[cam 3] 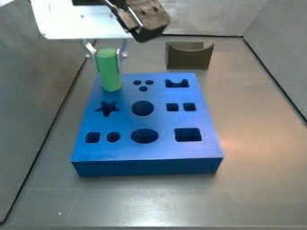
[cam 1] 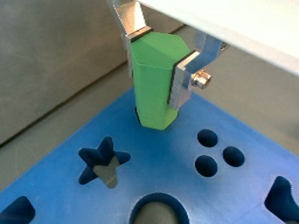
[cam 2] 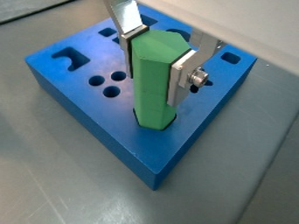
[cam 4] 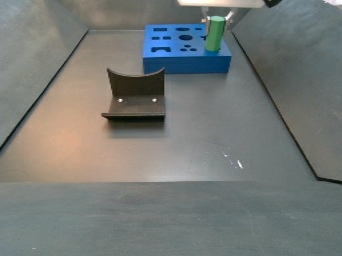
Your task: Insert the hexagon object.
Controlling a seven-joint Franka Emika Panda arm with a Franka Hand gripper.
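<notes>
My gripper is shut on the hexagon object, a tall bright green peg held upright between the silver fingers. Its lower end meets the top of the blue block near one corner. A thin dark gap shows round its base, and any hole under it is hidden. Both wrist views show this; the peg stands on the block under the gripper. In one side view the peg stands at the block's far corner, in the other at its near corner.
The block has several shaped holes, among them a star and small round ones. A dark grey curved-top block stands apart on the floor. Grey walls enclose the floor.
</notes>
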